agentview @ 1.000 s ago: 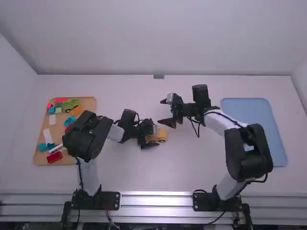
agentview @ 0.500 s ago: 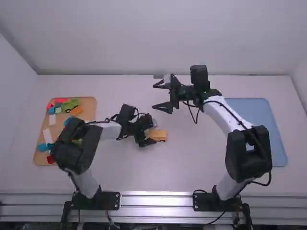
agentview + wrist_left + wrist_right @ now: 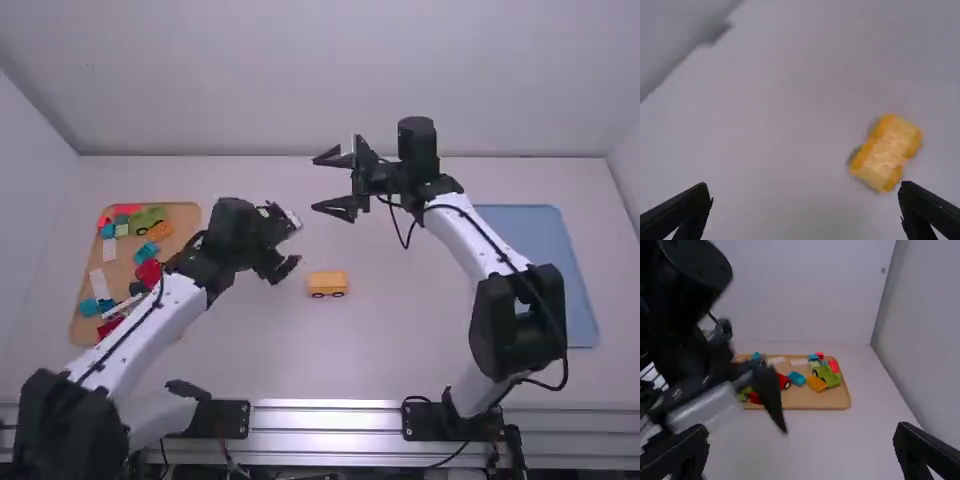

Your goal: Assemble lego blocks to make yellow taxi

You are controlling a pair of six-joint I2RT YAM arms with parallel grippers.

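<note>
Swinging back toward ten o'clock, the left hand (image 3: 290, 244) is leaving the wheeled yellow car body (image 3: 327, 284) it was reaching over half a second ago, while the right hand (image 3: 315, 183) is easing slightly toward eleven. Both hands are standing open, holding nothing.

The car body is sitting upright on its wheels, on the bare middle of the white surface (image 3: 400, 330), probably because both arms are able to reach it there. Spare parts, among them an orange block (image 3: 159, 231) and a green car (image 3: 148, 217), are waiting in the wooden tray (image 3: 187, 213) at nine o'clock from it; the blue tray (image 3: 535, 275) is lying at three, perhaps for the finished taxi.

From the left hand, the car body is lying between four and five o'clock, near but untouched; from the right hand, at about six, farther off. The left hand is likely heading for another part, and the loose car body is likely needing steadying when that part is pressed on.
</note>
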